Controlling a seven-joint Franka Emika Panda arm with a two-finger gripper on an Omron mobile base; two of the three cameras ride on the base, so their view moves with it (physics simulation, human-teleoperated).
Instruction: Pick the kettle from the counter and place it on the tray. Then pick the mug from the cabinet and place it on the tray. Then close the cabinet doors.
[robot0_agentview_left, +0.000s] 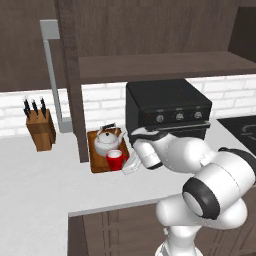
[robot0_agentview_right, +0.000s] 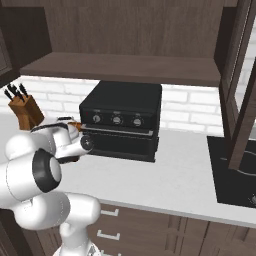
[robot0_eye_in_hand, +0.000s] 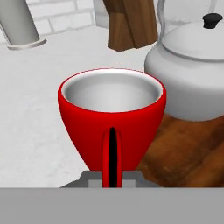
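The red mug (robot0_agentview_left: 115, 159) stands upright at the near right corner of the wooden tray (robot0_agentview_left: 96, 164), just in front of the white-grey kettle (robot0_agentview_left: 108, 141), which sits on the same tray a little farther back. From the left base view the tray lies on the white tabletop (robot0_agentview_left: 45, 185), to the left of the black oven (robot0_agentview_left: 167, 111) and just right of the open cabinet door (robot0_agentview_left: 71, 80) with its long grey bar handle (robot0_agentview_left: 53, 75). The gripper (robot0_agentview_left: 131, 165) is low at the right side of the mug, and in the hand view its narrowly set jaws close on the mug's handle (robot0_eye_in_hand: 112, 158), which faces the camera, so the mug is held by the handle. The mug's pale inside shows from above, and the kettle's rounded body and dark lid knob (robot0_eye_in_hand: 212, 19) rise just beyond it on the right. A knife block (robot0_agentview_left: 40, 128) stands well to the left on the tabletop, near the brick wall. The cabinet shelf (robot0_agentview_right: 120, 67) runs above the oven.
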